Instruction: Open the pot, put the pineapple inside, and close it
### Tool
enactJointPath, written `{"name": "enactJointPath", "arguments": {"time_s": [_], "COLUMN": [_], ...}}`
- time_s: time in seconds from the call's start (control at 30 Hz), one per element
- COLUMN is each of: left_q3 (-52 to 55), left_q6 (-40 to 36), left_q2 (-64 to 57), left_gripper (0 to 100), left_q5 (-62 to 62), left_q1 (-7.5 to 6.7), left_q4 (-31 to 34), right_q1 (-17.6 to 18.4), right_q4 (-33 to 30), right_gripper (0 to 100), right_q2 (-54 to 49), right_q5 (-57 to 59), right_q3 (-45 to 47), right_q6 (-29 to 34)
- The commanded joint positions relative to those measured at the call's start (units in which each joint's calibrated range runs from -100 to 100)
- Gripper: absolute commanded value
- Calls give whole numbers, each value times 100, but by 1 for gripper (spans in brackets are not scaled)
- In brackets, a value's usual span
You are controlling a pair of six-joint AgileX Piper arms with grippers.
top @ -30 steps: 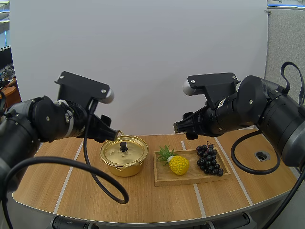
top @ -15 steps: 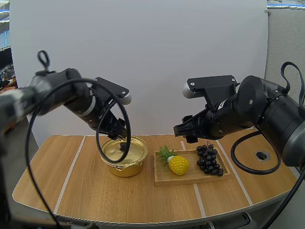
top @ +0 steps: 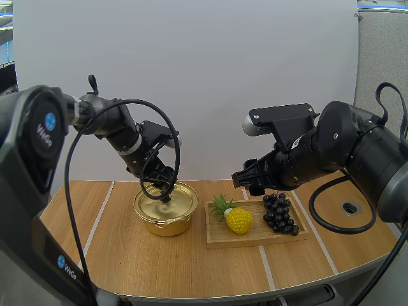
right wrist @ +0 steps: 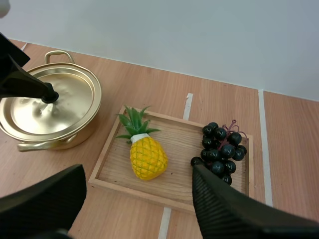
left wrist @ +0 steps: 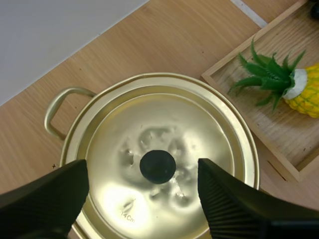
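High view: a golden pot (top: 165,218) stands near the back edge of the desk (top: 121,255), about midway along it, with its lid (top: 153,203) on. The left gripper (top: 166,189) hangs right over the middle of the lid. Just beside the pot, not touching it, lies a wooden tray (top: 256,240). On the tray the pineapple (top: 238,220) lies on its side at the end nearer the pot, leaves pointing toward the pot, and a bunch of dark grapes (top: 279,214) lies at the far end. The right gripper (top: 244,181) hovers above the tray's back edge, over the gap between pineapple and grapes.

Left wrist view: the left fingers (left wrist: 47,199) stand apart, ribbed faces turned to each other, one on each side of the lid's black knob (left wrist: 157,166). A gap shows between the knob and each finger, so they grip nothing. One looped handle (left wrist: 56,107) of the pot sticks out past the rim.

Right wrist view: the right fingers (right wrist: 227,209) are spread wide and hold nothing, above the tray's near edge with the pineapple between them farther off. The left gripper's tip sits at the knob on the closed pot.
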Motion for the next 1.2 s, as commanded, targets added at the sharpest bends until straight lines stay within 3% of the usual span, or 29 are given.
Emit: {"name": "enactJointPath", "arguments": {"time_s": [0.0,0.17,1.07,1.17], "left_q3": [-94,-94,-94,-94], "left_q6": [25,25,3,3], "left_q2": [205,399,588,588], "left_gripper": [100,100,100,56], "left_q5": [-76,-244,-226,-149], "left_q1": [-70,-180,-180,-180], "left_q4": [-126,-71,39,39], "right_q1": [-22,-22,-22,-22], "right_q4": [36,36,36,36], "right_gripper": [100,100,100,100], "right_q2": [-15,-15,-15,-15], "right_q5": [33,33,33,33], "right_q3": [-46,-46,-46,-46], "right_q6": [-34,-34,-34,-34]}}
